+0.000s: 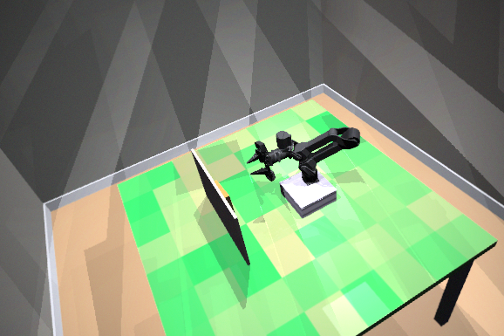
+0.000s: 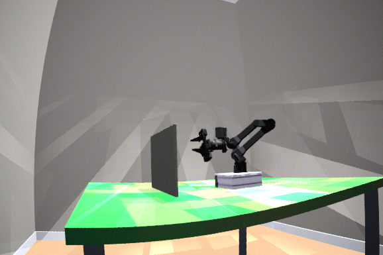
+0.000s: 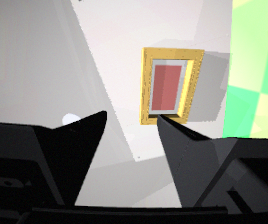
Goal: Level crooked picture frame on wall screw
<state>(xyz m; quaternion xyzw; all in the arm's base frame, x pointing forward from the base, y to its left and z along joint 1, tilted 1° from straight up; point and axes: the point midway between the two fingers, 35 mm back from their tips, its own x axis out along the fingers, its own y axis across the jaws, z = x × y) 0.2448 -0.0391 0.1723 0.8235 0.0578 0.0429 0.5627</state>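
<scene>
The picture frame (image 3: 146, 85) (image 1: 222, 188) has a gold border and a red centre. It hangs on the near face of an upright panel (image 1: 218, 203) (image 2: 164, 163) (image 3: 115, 30). In the rolled wrist view it looks skewed against the panel's slanted edge; I cannot tell which side is higher. In the exterior view the panel hides it. The screw and the back strip are hidden. My gripper (image 1: 249, 168) (image 2: 191, 145) (image 3: 132, 116) is open and empty, facing the panel with a gap between. In the wrist view one fingertip overlaps the frame's lower border, but the top and exterior views show the fingers apart from it.
The arm's pale base block (image 1: 309, 195) (image 2: 239, 180) stands on the green checkered table (image 1: 418, 258) (image 2: 109, 212) (image 3: 252, 65), behind the gripper. The panel stands upright on the table, across from the base. Shadows and light streaks cross the walls and the table.
</scene>
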